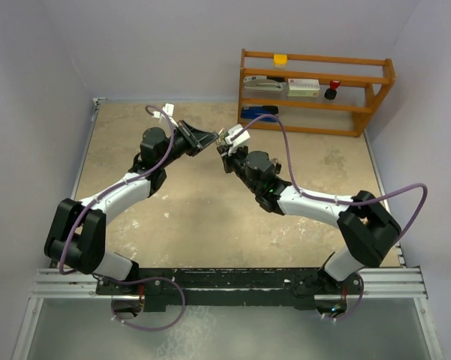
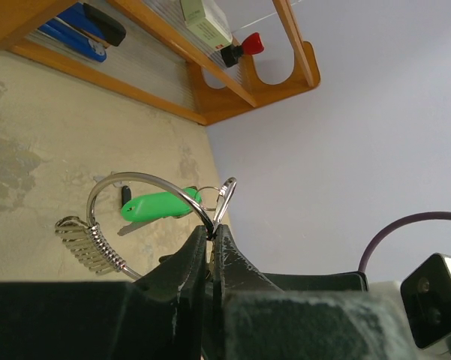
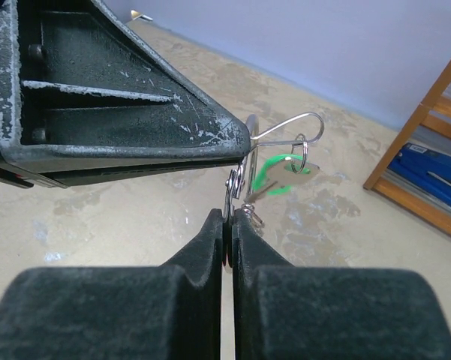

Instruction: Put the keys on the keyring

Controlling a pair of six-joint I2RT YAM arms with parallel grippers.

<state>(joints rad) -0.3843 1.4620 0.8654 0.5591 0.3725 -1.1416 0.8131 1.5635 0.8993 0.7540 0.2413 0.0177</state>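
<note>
Left hand (image 2: 211,234) pinching keyring (image 2: 135,177), right hand (image 3: 227,222) pinching keyring, green key (image 2: 159,205) alongside

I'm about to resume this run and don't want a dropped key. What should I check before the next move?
1. Left end effector shut on the keyring: ok.
2. Right end effector shut on the keyring: ok.
3. Green key off the table, hanging by the keyring: ok.
4. Green key fully threaded on: cannot tell.
5. Both end effectors apart from the shelf: ok.
</note>
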